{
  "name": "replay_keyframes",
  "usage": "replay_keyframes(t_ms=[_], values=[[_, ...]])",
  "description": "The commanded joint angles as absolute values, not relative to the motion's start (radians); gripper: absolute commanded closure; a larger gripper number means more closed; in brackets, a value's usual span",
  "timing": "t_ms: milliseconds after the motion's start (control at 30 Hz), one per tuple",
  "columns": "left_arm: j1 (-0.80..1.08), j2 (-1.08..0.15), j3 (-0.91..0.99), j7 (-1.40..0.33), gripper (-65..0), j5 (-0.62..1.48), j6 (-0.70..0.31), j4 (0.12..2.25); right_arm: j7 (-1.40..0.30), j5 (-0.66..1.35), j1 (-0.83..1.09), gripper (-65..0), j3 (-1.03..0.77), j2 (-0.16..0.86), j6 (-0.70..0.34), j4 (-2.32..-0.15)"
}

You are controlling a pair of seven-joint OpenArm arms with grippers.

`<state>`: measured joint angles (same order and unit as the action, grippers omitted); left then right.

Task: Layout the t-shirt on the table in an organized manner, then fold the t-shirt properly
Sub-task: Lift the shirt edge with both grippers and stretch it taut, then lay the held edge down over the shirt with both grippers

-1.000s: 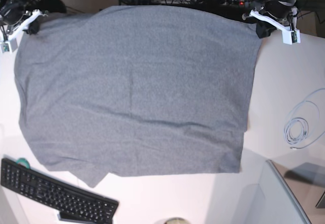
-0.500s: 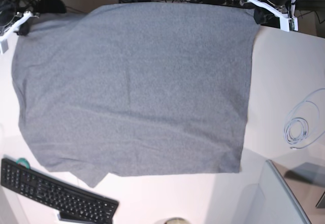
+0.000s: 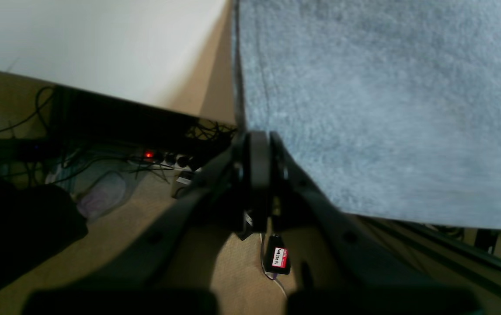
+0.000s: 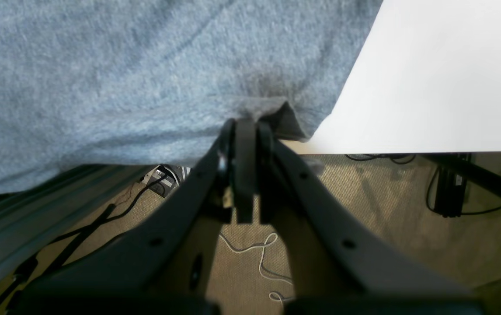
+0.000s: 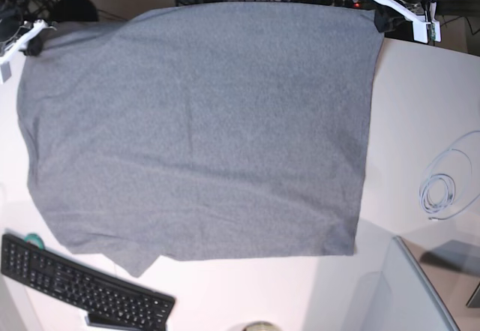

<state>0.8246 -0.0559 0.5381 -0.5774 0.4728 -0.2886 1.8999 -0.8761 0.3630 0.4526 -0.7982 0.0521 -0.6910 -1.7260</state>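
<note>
Layout is nearly done, we judge: the t-shirt (image 5: pixel 199 132) lies spread and mostly flat on the white surface (image 5: pixel 420 106), its lower hem just above the keyboard (image 5: pixel 82 286). Our left hand (image 3: pixel 257 151) and right hand (image 4: pixel 244 131) are each pressed together, pinching a far corner of the t-shirt at the surface's far edge. Folding has not begun; every fold remains.

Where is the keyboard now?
In the base view the keyboard lies at the bottom left of the table, just below the t-shirt.
</note>
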Motion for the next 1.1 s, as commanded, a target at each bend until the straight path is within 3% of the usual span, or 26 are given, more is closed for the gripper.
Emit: replay_keyframes(t_ms=[0,300,467,700,1067], values=[[0.834,-0.061,0.544,-0.562,0.0,0.481,-0.291,1.917,-0.862,0.372,0.453,-0.5,-0.802,0.067,-0.698,-1.739],[0.745,-0.059,0.545,-0.565,0.0,0.481,-0.289,1.916,-0.863,0.371,0.38,-0.5,-0.802,0.097,-0.698,-1.716],[0.662,-0.059,0.552,-0.693,0.0,0.481,-0.289,1.914,-0.903,0.369,0.303,-0.5,-0.779,0.14,-0.698,-1.63],[0.599,-0.061,0.552,-0.708,0.0,0.481,-0.288,1.914,-0.914,0.369,0.236,-0.5,-0.708,0.165,-0.698,-1.604],[0.481,-0.064,0.544,-0.71,0.0,0.394,-0.288,1.885,-0.909,0.166,0.074,-0.5,-0.642,0.162,-0.698,-1.471]])
